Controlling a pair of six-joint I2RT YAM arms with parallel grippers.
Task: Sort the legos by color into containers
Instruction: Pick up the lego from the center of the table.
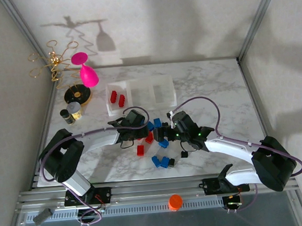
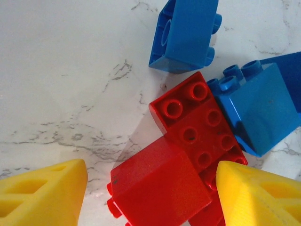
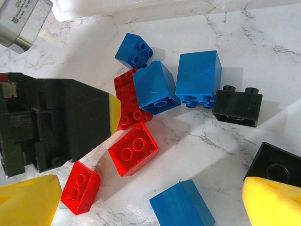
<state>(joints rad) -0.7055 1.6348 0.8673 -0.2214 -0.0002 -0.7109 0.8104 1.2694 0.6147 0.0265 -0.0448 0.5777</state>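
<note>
Red, blue and black legos point(image 3: 133, 149) lie on a white, grey-veined marble table point(image 2: 70, 70).

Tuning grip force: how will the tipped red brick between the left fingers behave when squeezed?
Likely stiff: the red brick looks like hard moulded plastic. Its glossy faces may slip on the fingers. It rests against a studded red brick, so a nudge could rock it.

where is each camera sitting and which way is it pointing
Top external: above and behind the arms, looking down on the marble table; both arms, left hand and right hand show.
Left wrist: on the left arm, looking down at a red studded brick; own yellow fingertips at bottom corners.
Right wrist: on the right arm, looking down at blue bricks; own yellow fingertips below, left hand at left.
Shared: both wrist views catch that red studded brick and blue bricks.
</note>
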